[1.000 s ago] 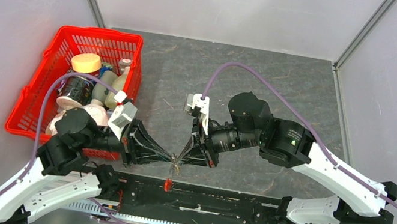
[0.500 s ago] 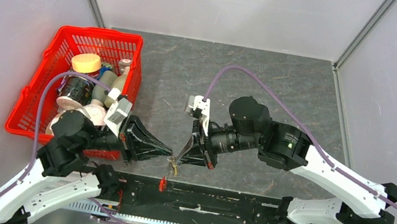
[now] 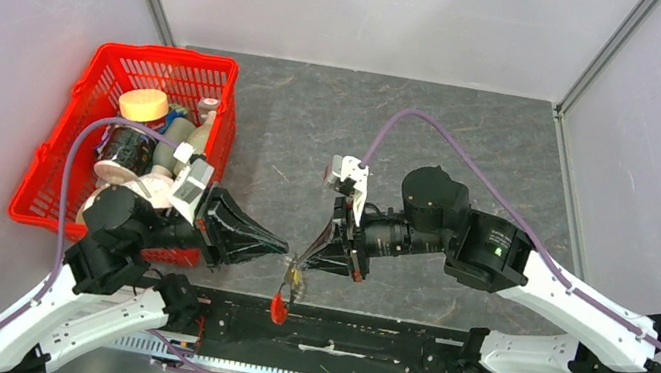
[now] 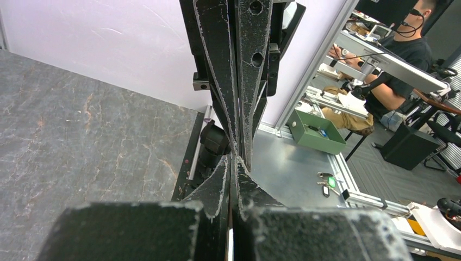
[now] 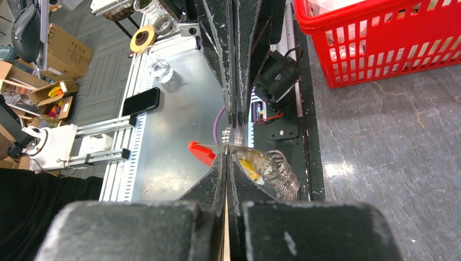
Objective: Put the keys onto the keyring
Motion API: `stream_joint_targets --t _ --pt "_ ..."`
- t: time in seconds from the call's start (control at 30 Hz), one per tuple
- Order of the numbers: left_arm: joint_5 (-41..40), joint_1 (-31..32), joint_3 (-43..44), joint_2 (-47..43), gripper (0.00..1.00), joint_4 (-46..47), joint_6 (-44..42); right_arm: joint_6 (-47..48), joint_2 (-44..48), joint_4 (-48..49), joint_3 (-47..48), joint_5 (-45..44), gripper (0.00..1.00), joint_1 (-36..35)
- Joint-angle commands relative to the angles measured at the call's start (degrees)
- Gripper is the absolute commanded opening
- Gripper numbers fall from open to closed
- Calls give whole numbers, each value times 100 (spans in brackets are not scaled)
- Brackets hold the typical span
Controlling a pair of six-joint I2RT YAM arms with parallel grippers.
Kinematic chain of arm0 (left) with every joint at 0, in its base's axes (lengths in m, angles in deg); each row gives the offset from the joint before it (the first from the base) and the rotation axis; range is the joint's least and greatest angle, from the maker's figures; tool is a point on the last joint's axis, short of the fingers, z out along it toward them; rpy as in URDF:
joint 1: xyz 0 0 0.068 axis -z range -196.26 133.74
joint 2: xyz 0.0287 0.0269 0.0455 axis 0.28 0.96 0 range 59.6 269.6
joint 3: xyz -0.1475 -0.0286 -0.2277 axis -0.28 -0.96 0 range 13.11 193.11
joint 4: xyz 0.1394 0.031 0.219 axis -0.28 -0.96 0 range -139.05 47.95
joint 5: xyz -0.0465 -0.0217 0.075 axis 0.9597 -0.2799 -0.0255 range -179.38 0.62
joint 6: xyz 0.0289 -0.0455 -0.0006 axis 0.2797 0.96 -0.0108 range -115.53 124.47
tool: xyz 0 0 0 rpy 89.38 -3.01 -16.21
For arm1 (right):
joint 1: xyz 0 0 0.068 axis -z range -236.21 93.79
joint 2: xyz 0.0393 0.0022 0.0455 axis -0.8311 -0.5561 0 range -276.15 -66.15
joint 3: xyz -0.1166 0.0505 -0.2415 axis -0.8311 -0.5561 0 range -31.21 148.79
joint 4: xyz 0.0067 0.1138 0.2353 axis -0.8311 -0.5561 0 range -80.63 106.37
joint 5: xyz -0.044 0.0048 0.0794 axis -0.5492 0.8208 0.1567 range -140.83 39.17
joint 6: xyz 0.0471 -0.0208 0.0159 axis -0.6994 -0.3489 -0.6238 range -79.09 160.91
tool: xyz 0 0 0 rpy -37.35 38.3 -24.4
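Keyring (image 5: pixel 280 178) pinched by right gripper (image 5: pixel 226 156), key (image 5: pixel 249 167) blurred, partly hidden behind jaws

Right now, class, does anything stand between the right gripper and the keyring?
Nothing visible does. The right gripper is shut on the keyring itself, the key hanging beside its coils. The left gripper, shut, sits close by, not between.
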Motion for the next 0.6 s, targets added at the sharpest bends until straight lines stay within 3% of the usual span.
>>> stream_joint_targets --t 0.0,0.57 --pt "-137 12 -7 -47 2 325 167 -47 152 290 9 -28 0 -3" --pt "174 16 -94 -52 3 351 244 73 143 -31 263 -122 0 -5"
